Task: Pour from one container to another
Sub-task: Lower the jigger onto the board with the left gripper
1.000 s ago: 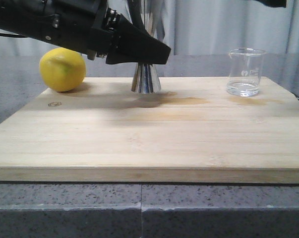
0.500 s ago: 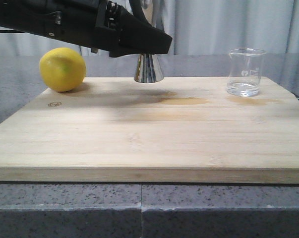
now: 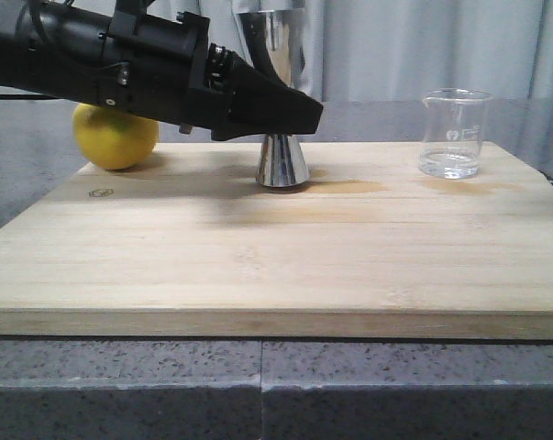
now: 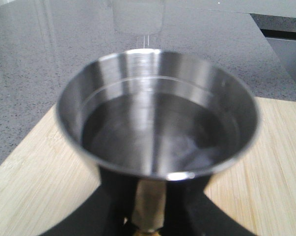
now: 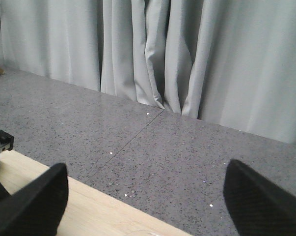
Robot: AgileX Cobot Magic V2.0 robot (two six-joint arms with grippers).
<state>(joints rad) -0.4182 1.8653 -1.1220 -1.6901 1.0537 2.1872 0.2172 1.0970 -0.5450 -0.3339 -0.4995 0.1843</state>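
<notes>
The steel jigger (image 3: 282, 165) stands upright on the wooden board (image 3: 276, 266), left of centre towards the back. My left gripper (image 3: 290, 115) is shut on its narrow waist. In the left wrist view the jigger's upper cup (image 4: 157, 123) fills the frame, with the black fingers (image 4: 113, 201) on either side of the gold-banded waist. The clear glass beaker (image 3: 455, 133) stands at the board's back right with a little clear liquid in its bottom. My right gripper (image 5: 145, 169) hangs open above the board's far edge, holding nothing.
A yellow lemon (image 3: 116, 137) lies at the board's back left corner, partly behind my left arm. The board rests on a grey speckled counter (image 3: 258, 385), and grey curtains (image 5: 152, 59) hang behind it.
The left gripper lifted the jigger off the board, then brought it down again slightly nearer and to the right. The beaker and lemon have not moved.
</notes>
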